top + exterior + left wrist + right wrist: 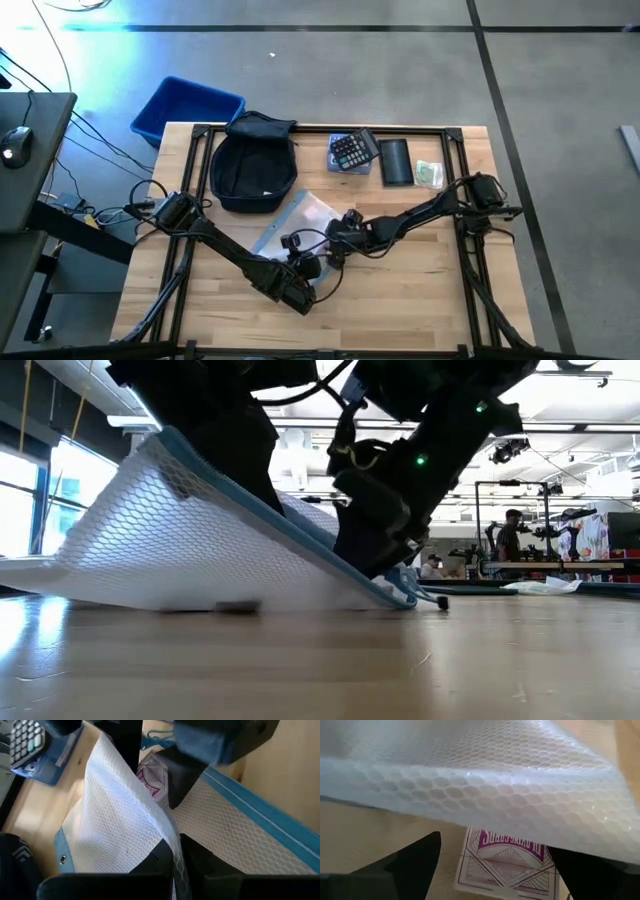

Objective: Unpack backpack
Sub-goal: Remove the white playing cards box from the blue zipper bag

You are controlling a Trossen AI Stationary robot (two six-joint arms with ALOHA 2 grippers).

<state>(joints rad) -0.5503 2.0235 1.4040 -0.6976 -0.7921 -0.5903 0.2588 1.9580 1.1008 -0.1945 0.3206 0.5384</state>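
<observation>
The dark backpack [255, 170] lies open at the table's far left. A white mesh pouch [300, 218] with blue trim lies mid-table, its upper layer raised on a slant [200, 550]. My left gripper [176, 851] is shut on that layer. My right gripper [495, 845] is open under the raised layer, in the pouch's mouth. Its fingers [420, 857] stand on either side of a purple-and-white card box [505, 865] that lies flat. Whether they touch the box I cannot tell. My left gripper pinches the pouch's upper mesh layer [167, 832] between its two fingers, coming from the table's near side and slanting down. That one layer is held up off the lower layer, so the mouth gapes. The pouch's far part stays on the table.
A blue bin [185, 108] stands off the table's far left corner. Along the far edge lie a calculator [352, 150] on a blue item, a flat black pouch [396, 160] and a small green-white packet [430, 174]. Bare wood lies near and right.
</observation>
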